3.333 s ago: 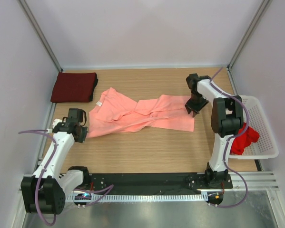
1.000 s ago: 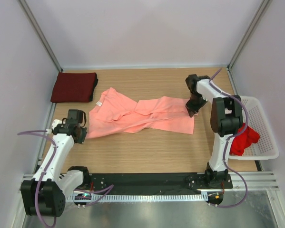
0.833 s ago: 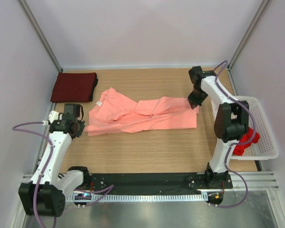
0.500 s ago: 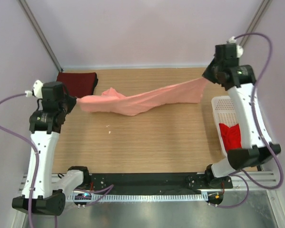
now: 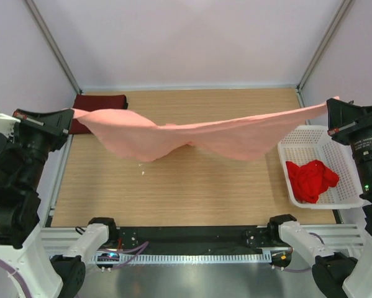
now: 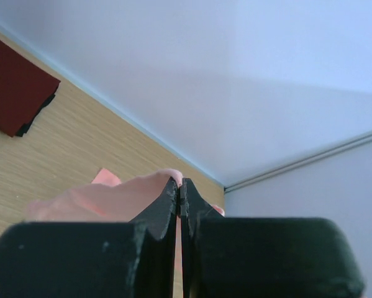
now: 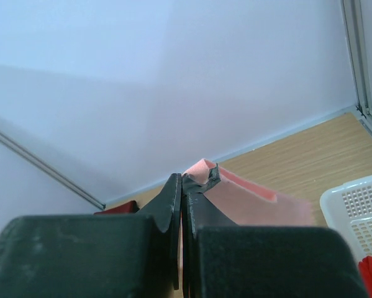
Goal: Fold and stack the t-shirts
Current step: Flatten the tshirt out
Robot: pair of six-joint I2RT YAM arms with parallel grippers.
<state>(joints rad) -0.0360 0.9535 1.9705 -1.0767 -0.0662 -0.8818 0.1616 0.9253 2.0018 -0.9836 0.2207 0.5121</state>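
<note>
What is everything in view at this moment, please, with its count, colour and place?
salmon-pink cloth t-shirt: one, salmon-pink, stretched in the air between both tools.
dark maroon cloth t-shirt: one, dark maroon, folded, far left corner.
bright red cloth t-shirt: one, bright red, crumpled in the basket.
white perforated plastic basket: one, white, at the right side.
wooden table: one, light brown, under everything.
left tool: one, black, shut on the pink shirt's left end.
right tool: one, black, shut on its right end.
</note>
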